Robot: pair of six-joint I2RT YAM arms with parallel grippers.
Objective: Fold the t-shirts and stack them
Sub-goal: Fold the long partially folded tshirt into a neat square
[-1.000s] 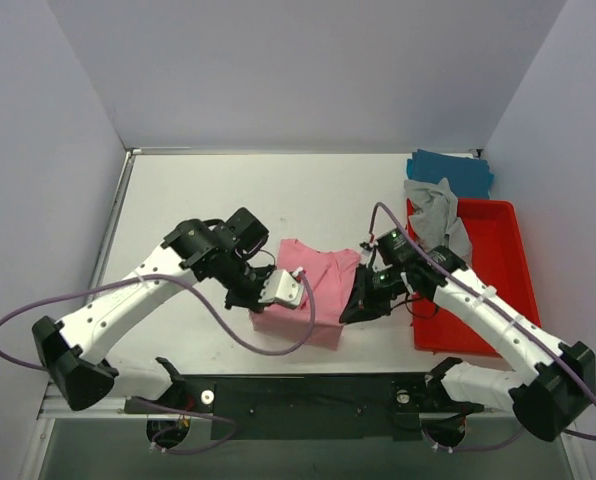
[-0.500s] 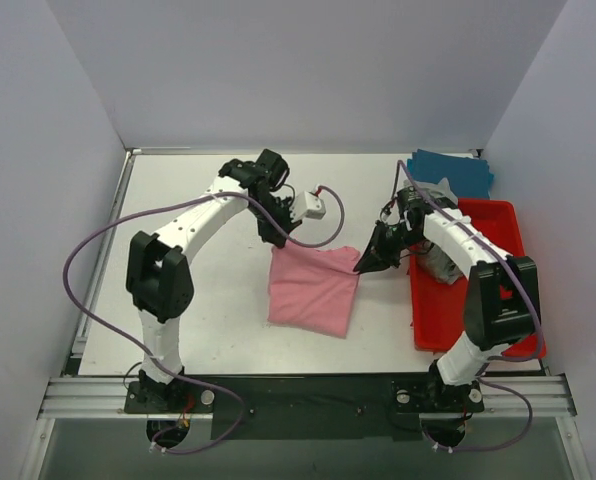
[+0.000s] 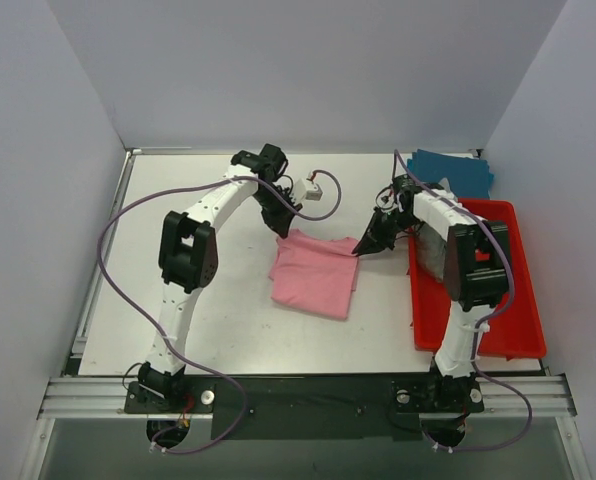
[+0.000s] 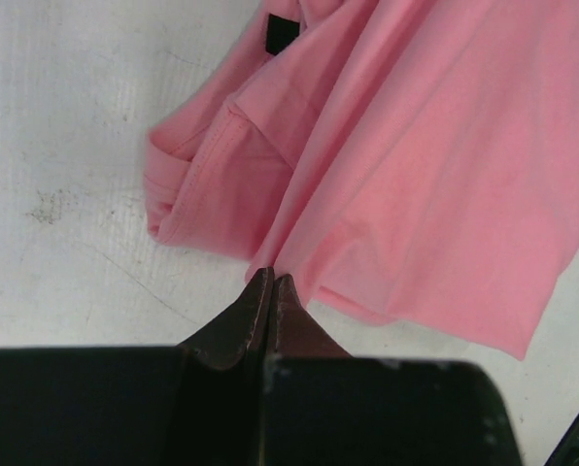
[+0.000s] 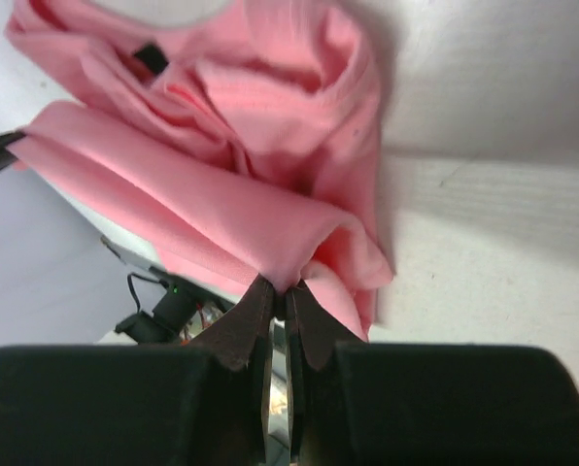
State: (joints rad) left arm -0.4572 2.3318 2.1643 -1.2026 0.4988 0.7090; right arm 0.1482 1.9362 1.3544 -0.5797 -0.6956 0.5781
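Observation:
The pink t-shirt (image 3: 315,272) lies folded on the middle of the table. My left gripper (image 3: 284,230) is shut on its far left corner; the left wrist view shows the jaws (image 4: 270,280) pinching the pink cloth (image 4: 435,165). My right gripper (image 3: 361,247) is shut on its far right corner, the cloth (image 5: 221,194) bunched above the closed jaws (image 5: 283,289). The teal-blue t-shirt (image 3: 458,170) lies at the far right of the table. The grey t-shirt (image 3: 436,240) lies in the red bin, partly hidden behind my right arm.
The red plastic bin (image 3: 503,290) stands along the right side of the table. Purple cables loop from both arms, the left one over the left and middle of the table, the right one over the red bin. Grey walls close in the back and both sides.
Both grippers have carried the pink t-shirt's corners away from the near edge toward the back of the table, and the shirt now lies farther back, folded and flatter.

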